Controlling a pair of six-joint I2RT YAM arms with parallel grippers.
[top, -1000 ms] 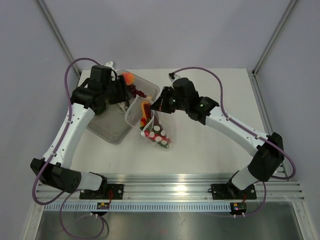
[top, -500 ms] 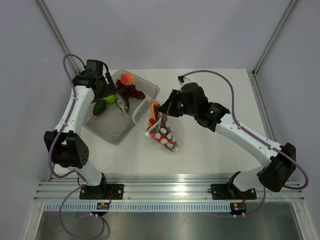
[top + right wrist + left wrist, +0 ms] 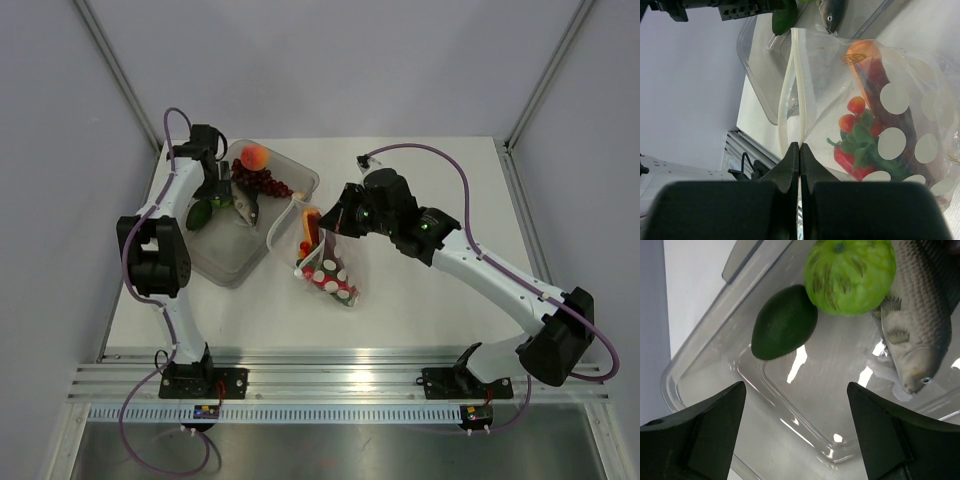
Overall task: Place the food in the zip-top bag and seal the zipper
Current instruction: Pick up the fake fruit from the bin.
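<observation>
Avocado (image 3: 784,322) and lime (image 3: 850,275) lie touching inside the tray (image 3: 695,342), near its wall. The left gripper (image 3: 796,407) hangs above the tray floor with its fingers spread wide and empty. Just beside the tray, the right gripper (image 3: 799,150) is pinched tight on the zipper (image 3: 790,90), holding up the zip-top bag (image 3: 900,125). The best pick is probably the avocado: straddle its narrow width, clear of the lime and the fish (image 3: 922,325).

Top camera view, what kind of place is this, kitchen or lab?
Probably a robot lab workcell, not a kitchen: a white table boxed in by grey panels, two arms bolted to an aluminium rail, and toy food in a clear tray.
</observation>
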